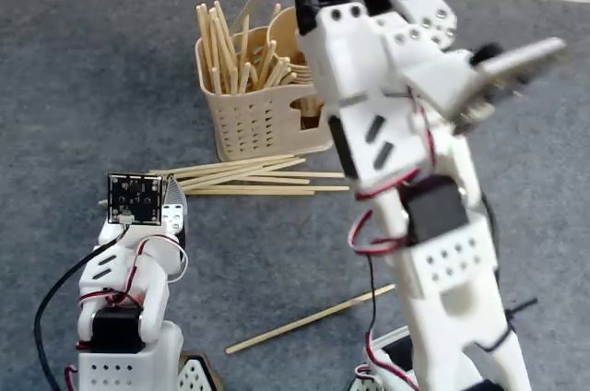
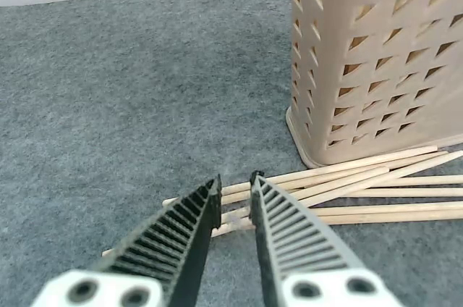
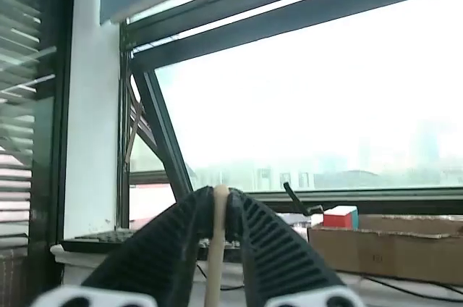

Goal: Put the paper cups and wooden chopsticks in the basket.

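A grey, felt-like mat [image 1: 92, 87] covers the table. On it stands the beige plastic basket [image 1: 253, 124], its walls pierced with slots, holding tan paper cups [image 1: 288, 27] and upright wooden chopsticks [image 1: 221, 45]. The right gripper [image 3: 217, 195], raised high near the basket, pinches one chopstick [image 3: 215, 263]. The left gripper [image 2: 235, 180], ridged jaws slightly parted, hovers over loose chopsticks [image 1: 249, 177] just beside the basket's foot. A lone stick [image 1: 309, 319] lies well apart.

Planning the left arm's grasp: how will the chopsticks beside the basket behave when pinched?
The chopsticks look thin and straight, so likely stiff and light. Lying loose in a bundle, they may roll apart. The left gripper, only slightly open over them, could catch several.
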